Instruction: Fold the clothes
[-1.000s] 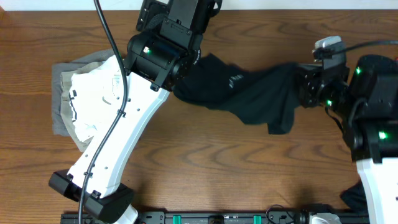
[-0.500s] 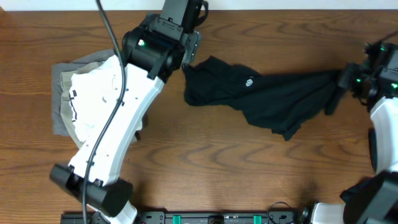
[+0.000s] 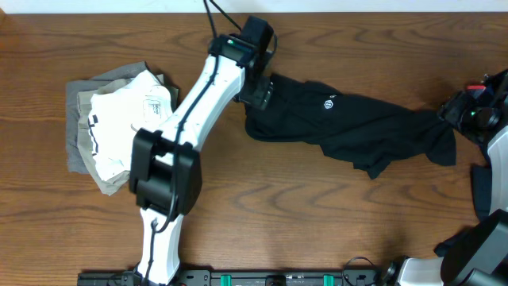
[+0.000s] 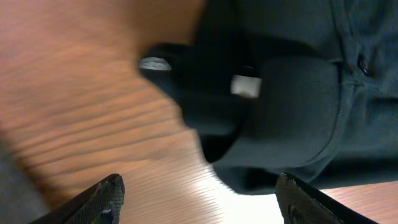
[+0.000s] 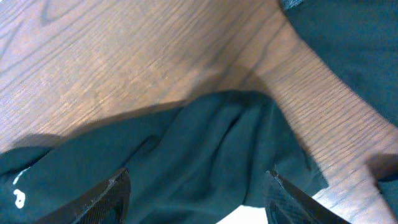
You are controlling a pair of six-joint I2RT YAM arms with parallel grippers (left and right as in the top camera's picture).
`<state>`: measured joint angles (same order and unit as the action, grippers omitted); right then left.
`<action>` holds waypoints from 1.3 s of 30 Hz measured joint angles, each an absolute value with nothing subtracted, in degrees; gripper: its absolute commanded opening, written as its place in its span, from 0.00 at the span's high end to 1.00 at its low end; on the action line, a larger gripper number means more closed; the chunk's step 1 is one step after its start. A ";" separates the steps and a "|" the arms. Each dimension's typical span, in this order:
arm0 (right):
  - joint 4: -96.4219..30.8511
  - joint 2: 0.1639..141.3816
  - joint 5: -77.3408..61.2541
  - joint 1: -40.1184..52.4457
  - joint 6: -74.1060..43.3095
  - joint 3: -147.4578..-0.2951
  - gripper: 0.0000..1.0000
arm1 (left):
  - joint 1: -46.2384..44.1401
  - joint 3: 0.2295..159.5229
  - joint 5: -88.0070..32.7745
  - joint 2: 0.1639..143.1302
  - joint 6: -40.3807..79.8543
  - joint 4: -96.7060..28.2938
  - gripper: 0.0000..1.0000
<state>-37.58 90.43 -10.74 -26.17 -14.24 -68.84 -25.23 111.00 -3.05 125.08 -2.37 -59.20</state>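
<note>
Desk [image 3: 317, 214], wood grain, overhead view. All positions are given against the black shirt [image 3: 357, 131].

- Well to the shirt's left: a pile of grey and white clothes [image 3: 119, 127], stacked flat on the desk and apart from the shirt.
- At the shirt's left end: the white left arm [image 3: 198, 103] reaches in diagonally. The left fingers [image 4: 109, 196] are spread wide, hovering over the shirt's edge with nothing between them. The wrist view there is blurred; it shows a small white patch on dark cloth.
- The shirt itself lies unfolded and rumpled, stretched sideways across the upper middle of the desk. White round logo [image 3: 329, 102] faces up, left of the shirt's centre.
- At the shirt's right end: the right fingers [image 5: 115, 196] are held well apart above a bunched fold of the shirt, gripping nothing.
</note>
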 measured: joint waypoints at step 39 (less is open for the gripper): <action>-38.57 90.43 -17.28 -24.58 -14.26 -68.84 0.39 | -28.56 119.87 -7.44 83.07 -4.29 -70.02 0.94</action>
